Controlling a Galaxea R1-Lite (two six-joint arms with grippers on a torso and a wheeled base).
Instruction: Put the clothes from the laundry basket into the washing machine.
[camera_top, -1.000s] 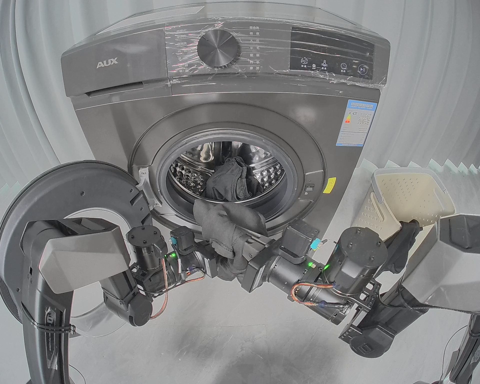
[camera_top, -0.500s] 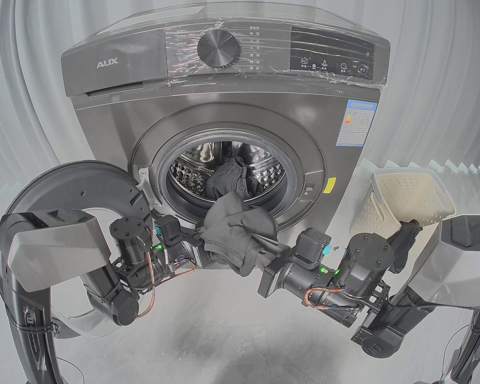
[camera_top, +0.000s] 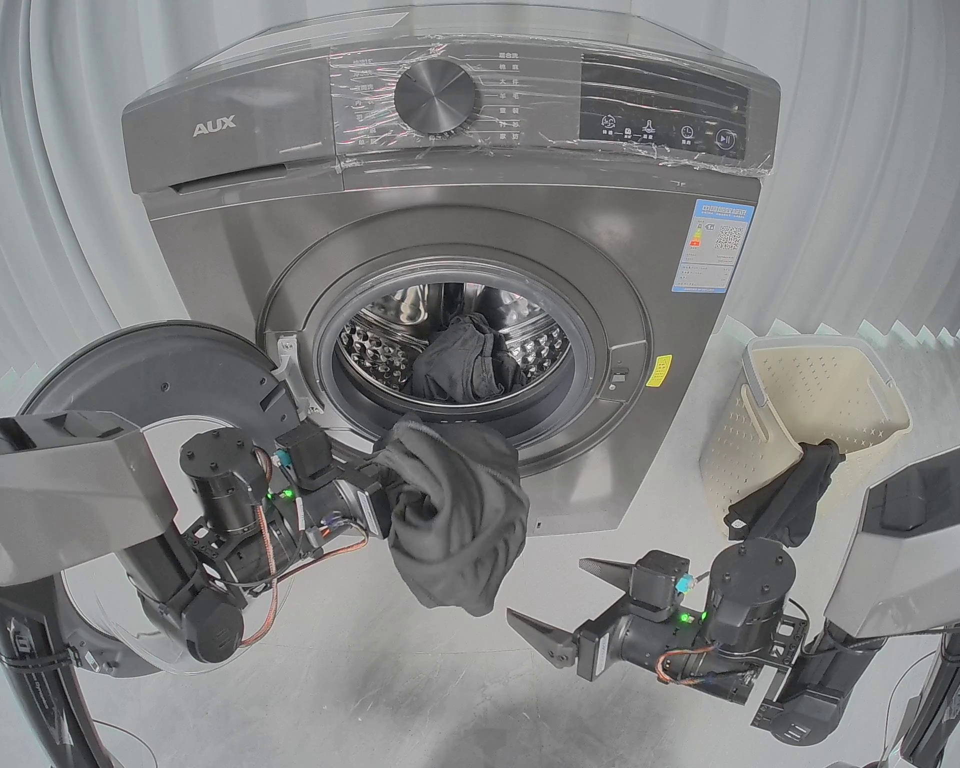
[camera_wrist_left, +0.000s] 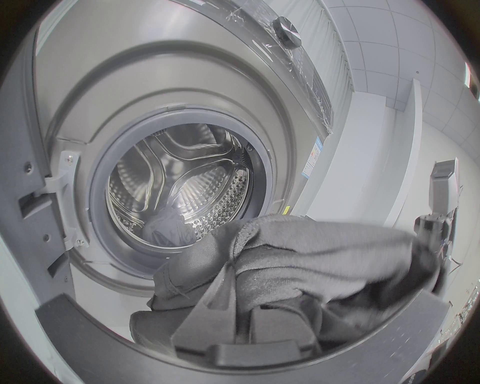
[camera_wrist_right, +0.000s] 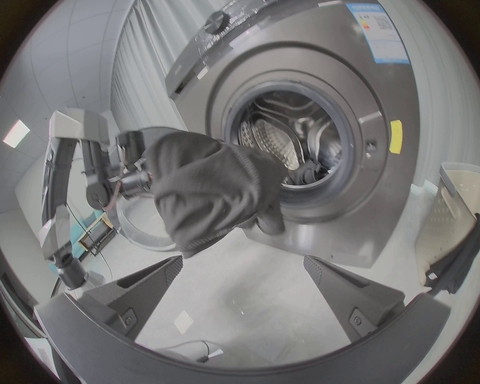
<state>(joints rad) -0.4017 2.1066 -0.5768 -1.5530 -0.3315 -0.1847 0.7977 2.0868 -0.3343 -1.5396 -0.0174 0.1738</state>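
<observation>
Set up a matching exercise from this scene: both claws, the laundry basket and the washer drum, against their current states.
Things:
1. left claw
2. right claw
3. laundry basket
4. drum

States:
A. draped garment hangs over its rim
B. open, holding nothing
C. loose garment lies inside
D. shut on held garment

Pairs: 1-D, 2-B, 3-A, 4-C

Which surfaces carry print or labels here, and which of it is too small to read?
Brand logo on the washing machine: legible.
Legends around the dial: too small.
Control panel icons: too small.
Blue label: too small.
Yellow sticker: blurred.
</observation>
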